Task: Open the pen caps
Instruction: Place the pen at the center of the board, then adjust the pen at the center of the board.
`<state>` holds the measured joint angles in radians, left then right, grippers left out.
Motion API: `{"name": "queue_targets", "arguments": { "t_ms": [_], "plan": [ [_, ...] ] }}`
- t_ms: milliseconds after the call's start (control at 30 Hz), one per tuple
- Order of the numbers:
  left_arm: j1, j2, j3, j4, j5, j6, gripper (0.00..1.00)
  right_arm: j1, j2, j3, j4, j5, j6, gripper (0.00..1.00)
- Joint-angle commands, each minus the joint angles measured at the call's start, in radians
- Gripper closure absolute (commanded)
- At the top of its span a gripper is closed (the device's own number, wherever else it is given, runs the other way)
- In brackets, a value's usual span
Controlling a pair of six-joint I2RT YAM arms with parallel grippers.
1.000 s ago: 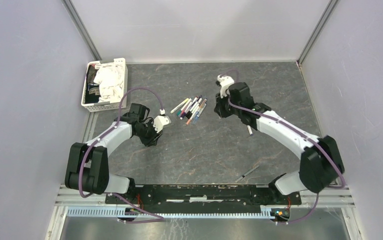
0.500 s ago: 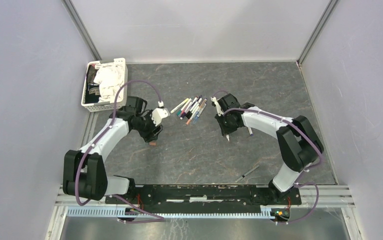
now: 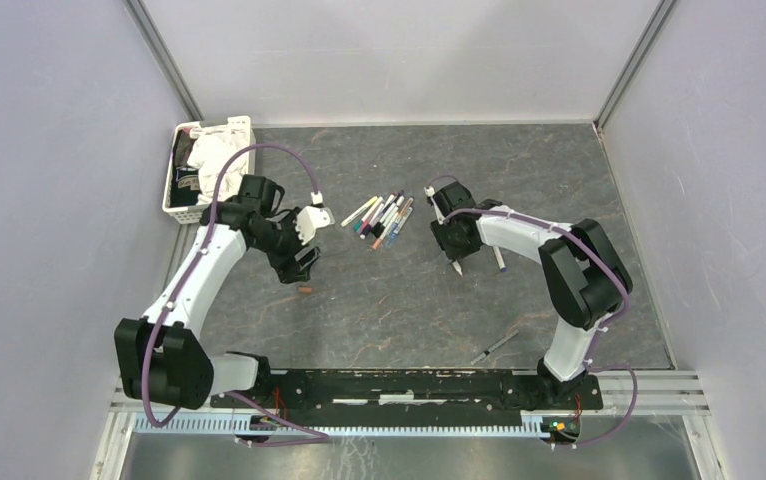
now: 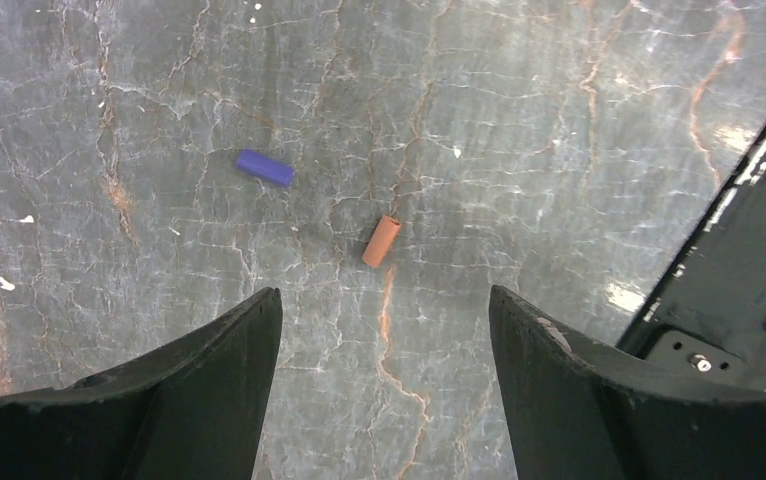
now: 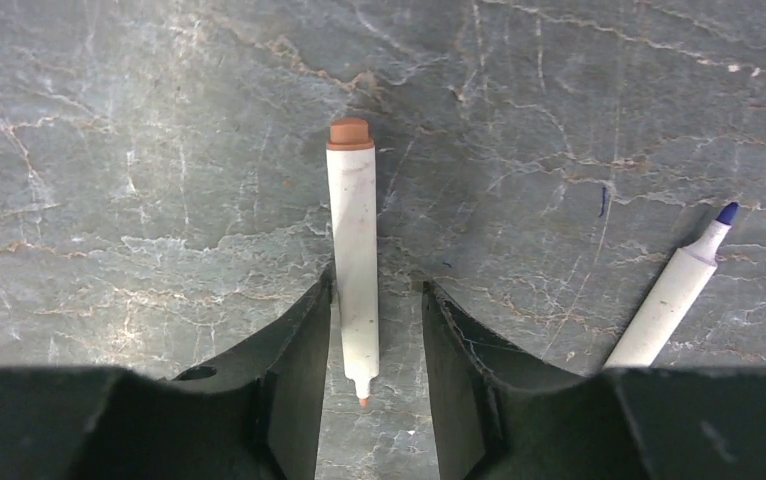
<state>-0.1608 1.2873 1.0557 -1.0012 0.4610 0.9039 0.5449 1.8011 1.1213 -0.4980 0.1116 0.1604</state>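
**Left gripper** (image 4: 384,300): jaws spread wide, holding nothing. It hangs over the table (image 4: 559,120) on the left-arm side of the pen bundle (image 3: 381,220), nearer the arm bases. Below it lie two loose pen caps, apart from each other: an orange cap (image 4: 381,240) and a blue cap (image 4: 264,167).

**Right gripper** (image 5: 377,288): on the bundle's opposite side, jaws parted around an uncapped orange pen (image 5: 352,250). A gap shows beside one finger, and contact with the other is hard to judge. A blue-tipped pen (image 5: 674,285) lies just beside it.
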Motion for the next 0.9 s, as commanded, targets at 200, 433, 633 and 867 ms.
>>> {"name": "queue_targets", "arguments": {
  "t_ms": [200,433,633,867],
  "plan": [
    [0.007,-0.05,0.132,-0.096,0.102,0.043,0.18,-0.012,-0.157,-0.005,-0.024,0.033,0.12,0.5],
    [0.007,-0.087,0.178,-0.035,0.094,-0.031,0.02,-0.012,-0.468,-0.248,-0.132,-0.041,0.298,0.32],
    [0.007,-0.13,0.183,0.043,0.069,-0.074,0.0,-0.012,-0.79,-0.511,-0.278,-0.071,0.439,0.31],
    [0.007,-0.129,0.211,0.075,0.016,-0.11,0.0,-0.012,-0.985,-0.688,-0.334,-0.11,0.562,0.3]
  ]
}}
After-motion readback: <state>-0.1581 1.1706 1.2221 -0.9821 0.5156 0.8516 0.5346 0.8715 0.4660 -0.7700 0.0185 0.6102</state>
